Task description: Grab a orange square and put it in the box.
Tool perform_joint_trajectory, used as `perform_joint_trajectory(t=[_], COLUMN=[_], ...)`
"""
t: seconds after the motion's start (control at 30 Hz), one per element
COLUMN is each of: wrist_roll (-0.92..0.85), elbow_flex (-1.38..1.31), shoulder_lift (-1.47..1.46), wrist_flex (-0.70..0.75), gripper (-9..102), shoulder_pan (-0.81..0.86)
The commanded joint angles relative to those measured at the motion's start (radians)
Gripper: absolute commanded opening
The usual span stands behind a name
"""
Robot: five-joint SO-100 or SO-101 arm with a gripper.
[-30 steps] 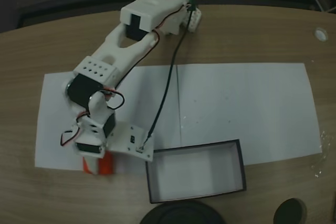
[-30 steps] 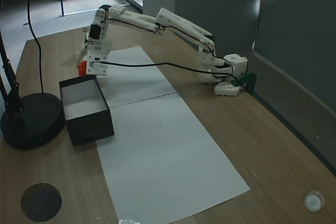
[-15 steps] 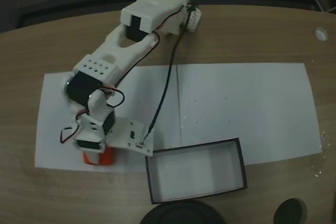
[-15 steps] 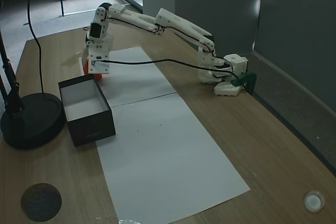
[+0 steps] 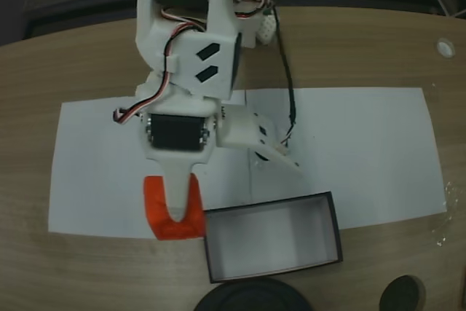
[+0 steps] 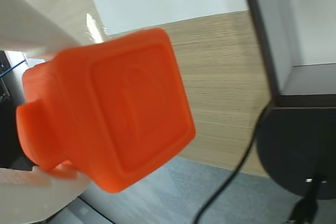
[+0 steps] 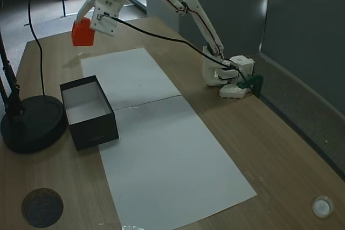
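Orange square (image 6: 107, 111) pinched in the gripper (image 7: 82, 25), aloft.
Bright orange-red, rounded edges, faint raised mark; box (image 7: 89, 112) sits below.

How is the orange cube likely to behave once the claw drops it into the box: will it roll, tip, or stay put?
The cube has flat faces and only rounded edges, so it probably settles on a face rather than rolling. The claw holds it high above the table, so it seems light and stiff and may bounce a little. The box has raised walls that would likely stop it.

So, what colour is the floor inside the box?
White, inside the black-walled box; a fixed view shows it best.
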Motion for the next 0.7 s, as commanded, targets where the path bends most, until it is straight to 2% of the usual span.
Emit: perform_joint_trajectory(t=[0.0, 0.3, 0.67], wrist_roll=[0.041, 0.107, 0.109], elbow_flex=[0.091, 0.256, 0.462], shoulder_lift=[0.153, 0.17, 0.17], wrist_flex=[-0.003, -0.028, -0.17], gripper=[7, 7, 5], shoulder_pan=[-0.083, -0.259, -0.265])
